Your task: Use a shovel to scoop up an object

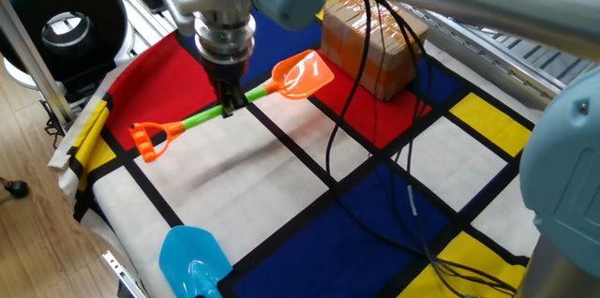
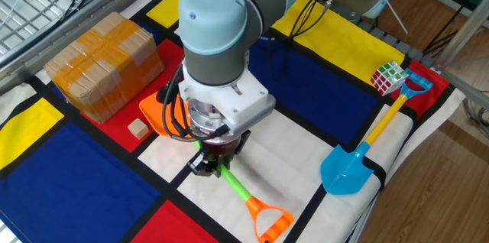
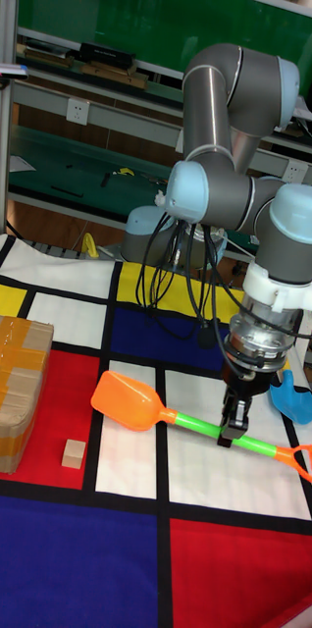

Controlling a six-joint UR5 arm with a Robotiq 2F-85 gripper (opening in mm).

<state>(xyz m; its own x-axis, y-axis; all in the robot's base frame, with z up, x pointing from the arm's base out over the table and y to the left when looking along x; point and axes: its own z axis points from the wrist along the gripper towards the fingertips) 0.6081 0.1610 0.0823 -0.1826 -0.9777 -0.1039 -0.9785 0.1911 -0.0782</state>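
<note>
Hand (image 3: 232, 430) pinching shovel (image 3: 190, 421) mid-shaft, lifted level above bench (image 3: 127, 549); orange blade aimed toward tiny cube (image 3: 73, 453), lying beyond blade tip, slightly off the shaft's line.

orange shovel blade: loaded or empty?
Empty. The shovel blade is bare; the cube sits on the cloth apart from it, by the box.

The table wears a cloth (image 1: 281, 186) of red, blue, yellow and white blocks ruled off by black lines. Wood-plank flooring (image 1: 28, 232) runs alongside it, and a metal-framed workbench (image 3: 68, 147) with a green top stands behind, a white wall socket (image 3: 76, 111) on its back panel, under even indoor light.
</note>
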